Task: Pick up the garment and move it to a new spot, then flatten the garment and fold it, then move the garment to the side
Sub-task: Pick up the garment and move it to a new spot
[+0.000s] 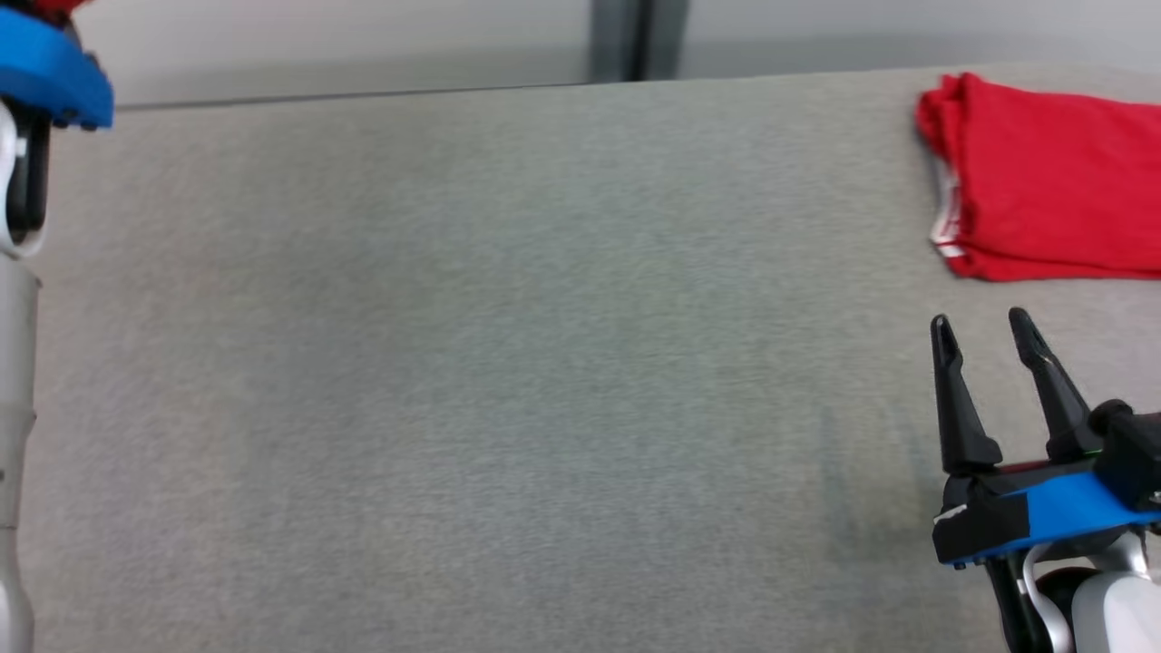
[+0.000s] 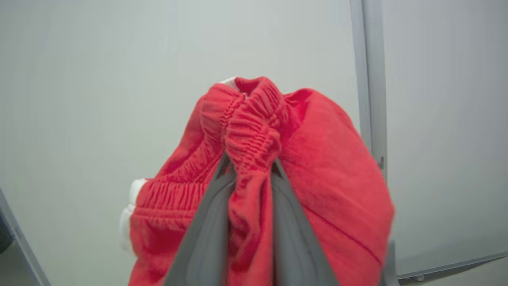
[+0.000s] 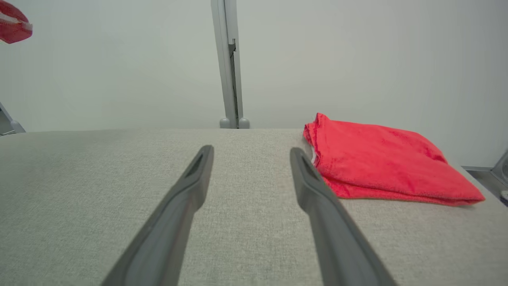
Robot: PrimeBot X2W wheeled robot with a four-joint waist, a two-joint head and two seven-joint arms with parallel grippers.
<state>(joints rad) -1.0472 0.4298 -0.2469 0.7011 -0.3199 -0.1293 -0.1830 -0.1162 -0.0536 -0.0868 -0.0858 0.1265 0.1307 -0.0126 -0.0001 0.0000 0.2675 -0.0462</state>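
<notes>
The left gripper's fingers [image 2: 210, 222] are seen clamped on a bunch of gathered elastic waistband, so the red garment [image 2: 325, 159] is held aloft in front of the pale wall, well clear of the grey table [image 1: 544, 317]. Only a narrow pinch of cloth is taken by the left gripper [image 2: 249, 163]. A slip is judged possible if the hanging weight is swung, and a crumpled landing is likely if the garment is lowered in this bunched state. The waistband is pointed out past the fingertips, and the rest is draped back around both fingers. The long axis cannot be read from so gathered a shape. Further out, the right gripper [image 1: 980, 319] is held spread and empty over the table, near a folded red garment [image 1: 1043, 172].
</notes>
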